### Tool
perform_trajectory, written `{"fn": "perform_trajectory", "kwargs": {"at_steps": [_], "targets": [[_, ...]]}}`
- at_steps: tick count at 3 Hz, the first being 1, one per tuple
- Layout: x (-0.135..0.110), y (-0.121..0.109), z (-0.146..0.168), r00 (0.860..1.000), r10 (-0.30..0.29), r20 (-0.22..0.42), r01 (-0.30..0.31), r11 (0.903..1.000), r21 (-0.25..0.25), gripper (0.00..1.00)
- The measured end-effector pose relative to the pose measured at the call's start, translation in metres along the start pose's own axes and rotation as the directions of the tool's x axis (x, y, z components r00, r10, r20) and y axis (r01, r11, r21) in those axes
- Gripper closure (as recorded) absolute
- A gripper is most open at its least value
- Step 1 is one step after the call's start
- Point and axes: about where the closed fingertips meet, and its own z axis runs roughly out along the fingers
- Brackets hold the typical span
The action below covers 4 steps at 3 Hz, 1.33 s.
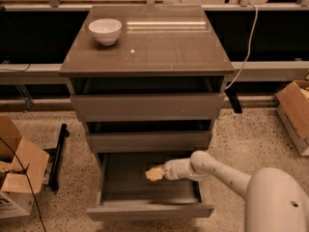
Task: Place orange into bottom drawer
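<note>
The orange (152,174), judged light, firm and smooth enough to slip, is seen clenched in the pincer (156,173) above the open bottom drawer (149,210), and is best gripped across its widest middle.

The robot's arm (227,175) is a chain of smooth, off-white tubular segments joined by rounded, ball-like joints. At the lower right it swells into a broad domed white shell (275,204) marked with one small dark dot. The small gripper (155,174) caps the narrow white wrist, over the inside of the open grey-brown bottom drawer (145,210).
</note>
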Motion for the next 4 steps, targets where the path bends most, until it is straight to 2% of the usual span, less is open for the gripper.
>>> {"fn": "perform_trajectory", "kwargs": {"at_steps": [1,2,3,4], "targets": [[0.039,-0.026,0.046,0.999,0.036,-0.005,-0.036,0.9967,-0.072,1.0],[0.073,-0.071,0.068,0.985,0.154,0.076,-0.149,0.9862,-0.072,1.0],[0.072,-0.106,0.059,0.978,0.168,0.124,-0.167,0.9857,-0.023,1.0],[0.067,-0.09,0.072,0.989,0.128,0.072,-0.128,0.9917,-0.001,0.97]]}}
